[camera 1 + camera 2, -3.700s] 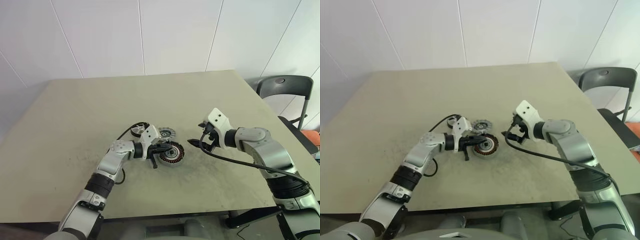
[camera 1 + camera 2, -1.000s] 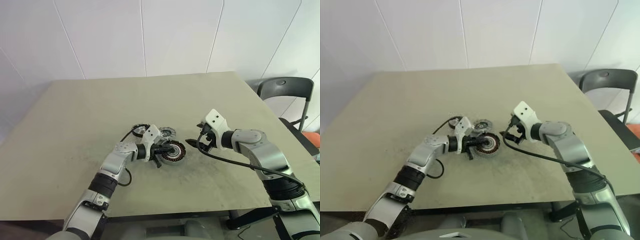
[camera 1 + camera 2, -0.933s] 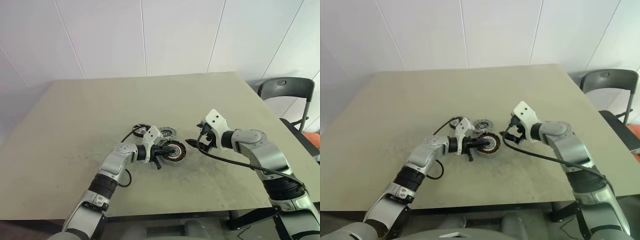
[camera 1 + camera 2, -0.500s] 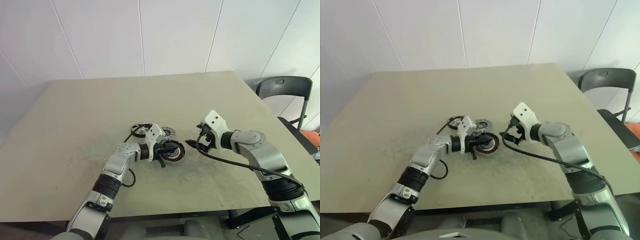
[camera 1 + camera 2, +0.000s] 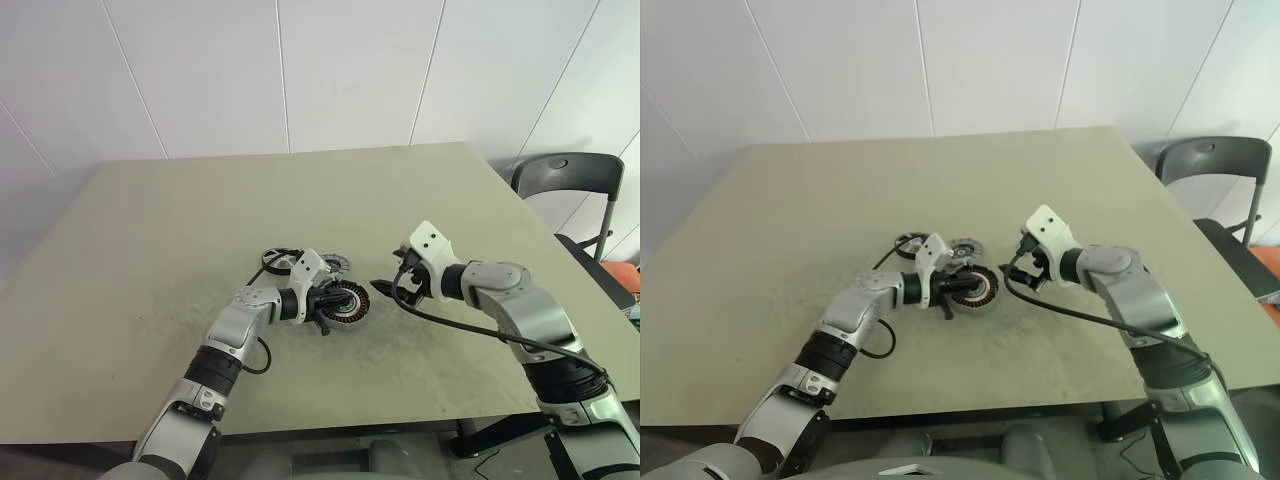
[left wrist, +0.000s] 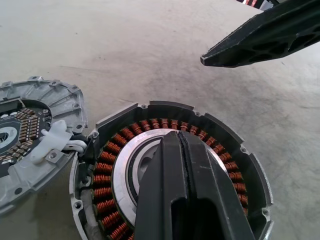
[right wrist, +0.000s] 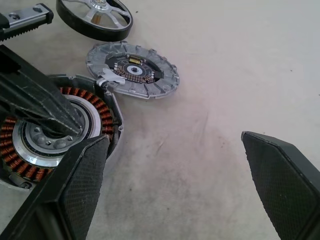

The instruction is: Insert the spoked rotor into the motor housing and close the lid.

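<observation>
White panelled walls stand behind a wide, beige tabletop that is scuffed with grey smudges near its middle. At the far right, beside the tabletop's edge, is a dark grey chair.

Three motor parts lie close together near the centre of the tabletop. The motor housing, a squat black ring with copper-coloured windings around its inside and a silver metal hub in the middle, lies flat, open side up. Just behind it lies the lid, a flat grey metal disc with a scalloped edge, cutouts and a small circuit at its centre; the lid's edge sits right beside the housing's rim, with a small white clip where the two meet. To the left of the lid, a little apart from it, rests the spoked rotor, a small wheel with a black rim and shiny silver spokes. It is outside the housing.

The left gripper reaches in from the left, its two black jaws pressed fully together with nothing between them. Their tips sit over the housing's silver hub; whether they touch it cannot be told.

The right gripper hangs above bare tabletop just to the right of the housing, pointing toward it and slightly downward. Its jaws are spread wide apart and hold nothing. One black fingertip hovers near the housing's rim.
</observation>
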{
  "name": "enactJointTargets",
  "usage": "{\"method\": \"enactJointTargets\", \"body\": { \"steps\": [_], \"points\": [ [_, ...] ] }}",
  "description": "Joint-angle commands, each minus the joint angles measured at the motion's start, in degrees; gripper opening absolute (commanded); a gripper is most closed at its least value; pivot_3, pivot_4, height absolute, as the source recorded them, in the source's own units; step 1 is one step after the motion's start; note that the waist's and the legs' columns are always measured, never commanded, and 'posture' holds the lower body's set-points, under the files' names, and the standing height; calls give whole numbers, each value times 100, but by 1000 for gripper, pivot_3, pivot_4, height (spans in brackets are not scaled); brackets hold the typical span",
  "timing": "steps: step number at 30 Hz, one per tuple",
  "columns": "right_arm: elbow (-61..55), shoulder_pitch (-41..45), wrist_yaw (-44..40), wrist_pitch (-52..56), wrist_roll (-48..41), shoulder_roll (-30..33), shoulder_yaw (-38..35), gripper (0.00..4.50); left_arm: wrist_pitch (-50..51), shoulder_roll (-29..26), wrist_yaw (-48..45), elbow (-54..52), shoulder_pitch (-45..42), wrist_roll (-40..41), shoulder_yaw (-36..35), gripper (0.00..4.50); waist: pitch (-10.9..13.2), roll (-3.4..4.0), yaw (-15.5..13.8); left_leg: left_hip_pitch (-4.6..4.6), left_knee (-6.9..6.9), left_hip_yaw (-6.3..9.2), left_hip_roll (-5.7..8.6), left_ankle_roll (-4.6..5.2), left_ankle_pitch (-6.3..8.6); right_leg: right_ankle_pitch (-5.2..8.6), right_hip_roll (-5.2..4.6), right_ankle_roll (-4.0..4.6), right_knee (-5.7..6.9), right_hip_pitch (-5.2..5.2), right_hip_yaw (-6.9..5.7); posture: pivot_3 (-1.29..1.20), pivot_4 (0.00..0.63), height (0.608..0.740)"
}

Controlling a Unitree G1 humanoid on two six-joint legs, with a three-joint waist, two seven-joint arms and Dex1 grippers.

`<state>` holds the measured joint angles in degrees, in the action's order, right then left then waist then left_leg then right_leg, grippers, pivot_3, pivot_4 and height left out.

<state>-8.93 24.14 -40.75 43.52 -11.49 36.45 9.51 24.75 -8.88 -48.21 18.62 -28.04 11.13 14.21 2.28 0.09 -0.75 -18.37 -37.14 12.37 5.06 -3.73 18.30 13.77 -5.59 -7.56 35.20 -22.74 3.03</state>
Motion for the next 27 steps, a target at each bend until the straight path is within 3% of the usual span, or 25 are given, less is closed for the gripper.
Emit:
{"method": "enactJointTargets", "body": {
  "steps": [1, 12, 21, 27],
  "points": [
    [-256, 30, 49, 9, -22, -37, -101, 4500, 69, -33, 218, 207, -14, -233, 89, 18, 0, 0, -1, 1, -1, 0, 0, 0, 0, 1, 0, -1, 0, 3, 0, 0, 0, 740],
    [-272, -2, 95, 29, -18, -60, -105, 4500, 173, -54, -460, -203, 197, 54, 270, 18, 0, 0, -20, -1, 0, 1, 0, 1, 1, 1, 0, -1, -3, 3, 0, 0, 0, 740],
    [-305, -35, 130, 46, -15, -107, -72, 4500, -523, 169, 230, 256, 5, -215, 32, 18, 0, 0, -5, 2, -2, 0, 0, 1, 0, 4, 0, -7, -2, 5, 0, 0, 0, 740],
    [-257, 12, 76, 28, -66, -133, -120, 4500, -942, 299, -125, -151, 4, 469, -413, 18, 3, -1, 14, 2, -13, -2, -1, -3, -4, 8, 1, -13, 1, 5, 0, 0, 0, 740]
  ]
}}
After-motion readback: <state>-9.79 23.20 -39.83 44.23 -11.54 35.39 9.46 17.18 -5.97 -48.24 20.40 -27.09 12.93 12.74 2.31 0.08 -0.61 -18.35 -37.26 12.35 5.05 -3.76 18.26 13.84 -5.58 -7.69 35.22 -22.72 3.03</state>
